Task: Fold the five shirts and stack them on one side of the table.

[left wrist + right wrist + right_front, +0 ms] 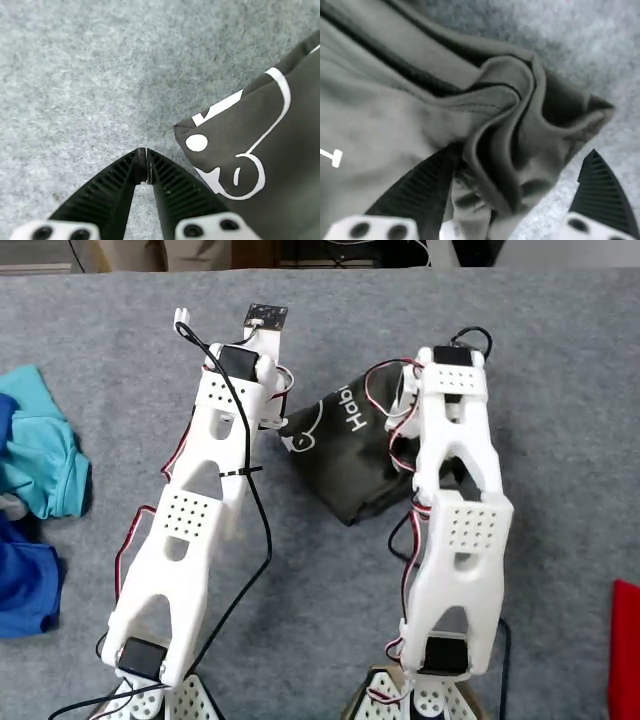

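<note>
**Dark shirt bunched between the right tool's fingers, left tool pinched together beside it**

The dark shirt (340,465) is a soft, matte knit with a curvy white print (250,165). It lies crumpled between the two arms. One edge is gathered into thick rolled folds that sit right between the ribbed black fingers of the right tool (525,152). That tool is spread wide: one finger touches the cloth, the other stands off it. The left tool (143,152) has its tips pressed together with nothing in them, just beside the shirt's printed corner, over the fuzzy gray felt desk (560,360). Well away from the left tool, on the side opposite the dark shirt, lie a rumpled teal shirt (45,450) and a blue shirt (25,585). A red cloth (627,650) peeks in far out past the right arm.
</note>
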Motion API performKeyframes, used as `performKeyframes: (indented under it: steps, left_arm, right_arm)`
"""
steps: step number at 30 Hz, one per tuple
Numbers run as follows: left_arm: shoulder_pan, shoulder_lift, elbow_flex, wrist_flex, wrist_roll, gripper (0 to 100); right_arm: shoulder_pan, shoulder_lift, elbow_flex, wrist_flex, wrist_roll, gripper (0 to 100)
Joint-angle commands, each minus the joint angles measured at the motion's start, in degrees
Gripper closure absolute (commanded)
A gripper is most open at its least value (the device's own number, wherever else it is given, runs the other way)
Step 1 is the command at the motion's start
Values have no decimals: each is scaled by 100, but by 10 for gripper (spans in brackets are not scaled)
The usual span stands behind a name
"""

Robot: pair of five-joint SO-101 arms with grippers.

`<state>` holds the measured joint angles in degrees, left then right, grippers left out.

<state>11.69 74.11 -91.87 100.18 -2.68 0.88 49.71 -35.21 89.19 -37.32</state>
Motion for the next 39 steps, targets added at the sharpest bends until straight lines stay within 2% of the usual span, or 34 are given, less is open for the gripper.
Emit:
performKeyframes:
  steps: [1, 4, 11, 20, 24, 31, 35, 39]
  left_arm:
    - [-53, -92, -281, 70, -18, 975]
    - [-44, -92, -281, 70, -18, 975]
    - [-44, -92, -281, 70, -18, 976]
    - [-53, -92, -281, 70, -18, 976]
    - [-53, -92, -281, 70, -18, 976]
    - [-281, -92, -325, 70, -35, 976]
    - [-563, -233, -290, 70, -35, 976]
    - [-835, -532, -273, 70, -35, 976]
  right_arm:
    - [-180, 295, -611, 167, -70, 624]
    - [-233, 523, -971, 360, -70, 641]
    - [-198, 945, -1604, 765, -44, 882]
    - [-180, 1191, -2114, 1090, -70, 898]
    - [-48, 1191, -2422, 1090, 105, 996]
    - [708, 1191, -3081, 1292, 237, 995]
    - [1367, 1182, -3064, 1310, 255, 995]
    - [2158, 998, -2756, 1319, 695, 995]
